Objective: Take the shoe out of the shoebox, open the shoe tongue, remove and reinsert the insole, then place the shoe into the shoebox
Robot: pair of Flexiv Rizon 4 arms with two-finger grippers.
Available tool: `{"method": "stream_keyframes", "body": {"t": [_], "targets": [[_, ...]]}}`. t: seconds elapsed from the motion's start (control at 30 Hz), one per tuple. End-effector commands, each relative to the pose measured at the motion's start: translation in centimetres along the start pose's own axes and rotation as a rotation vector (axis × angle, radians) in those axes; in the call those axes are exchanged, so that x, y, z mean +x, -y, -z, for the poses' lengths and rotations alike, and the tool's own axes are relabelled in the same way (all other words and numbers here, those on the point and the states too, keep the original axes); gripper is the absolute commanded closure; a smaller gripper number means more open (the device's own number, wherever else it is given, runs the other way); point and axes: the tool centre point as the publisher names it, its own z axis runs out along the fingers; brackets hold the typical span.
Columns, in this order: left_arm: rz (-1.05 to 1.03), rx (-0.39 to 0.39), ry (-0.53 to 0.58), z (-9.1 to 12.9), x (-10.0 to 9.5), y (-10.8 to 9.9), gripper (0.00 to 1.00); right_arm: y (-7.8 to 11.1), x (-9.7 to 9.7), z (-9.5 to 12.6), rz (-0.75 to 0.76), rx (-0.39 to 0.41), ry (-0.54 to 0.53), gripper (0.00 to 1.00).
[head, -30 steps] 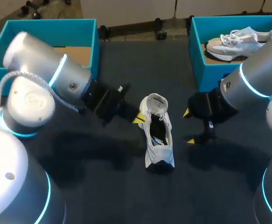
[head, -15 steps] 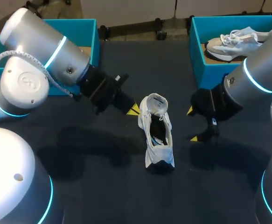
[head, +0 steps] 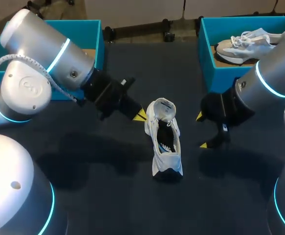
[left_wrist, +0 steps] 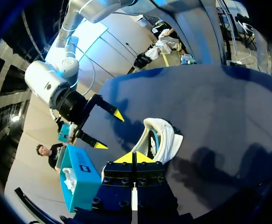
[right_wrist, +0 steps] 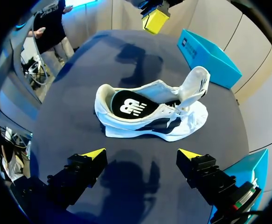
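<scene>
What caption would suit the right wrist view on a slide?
Open right tool facing a white shoe on the dark table, tongue lifted, black insole inside.

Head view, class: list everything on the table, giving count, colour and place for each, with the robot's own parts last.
table: one, dark, under everything
white shoe: one, white, mid-table between the grippers, tongue up
insole: one, black, inside the white shoe
boxes: two, teal, far corners: left box, right box
grey shoe: one, grey-white, in the right box
left gripper: one, yellow tips, shut, beside the white shoe
right gripper: one, yellow tips, open, on its other side
</scene>
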Motion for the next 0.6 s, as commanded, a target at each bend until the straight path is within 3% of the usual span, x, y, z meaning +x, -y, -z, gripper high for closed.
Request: {"method": "stream_keyframes", "body": {"t": [0.03, 0.17, 0.4, 0.6], "targets": [[0.0, -0.003, -0.002, 0.0, 0.0, 0.1, 1.0, 1.1, -0.5, 0.8, -0.01, 0.019, 0.012, 0.0], [-0.01, -0.008, -0.033, 0.3, 0.2, 0.0, 1.0, 1.5, -1.0, 2.0, -0.008, 0.05, 0.016, 0.0], [-0.062, 0.05, -0.211, 0.2, 0.4, -0.4, 1.0, 2.3, -1.5, 4.1, -0.026, 0.088, 0.017, 0.0], [-0.121, 0.062, -0.313, 1.1, -0.6, -1.0, 1.0, 3.5, -2.0, 6.8, -0.051, 0.124, 0.034, 0.0]]}}
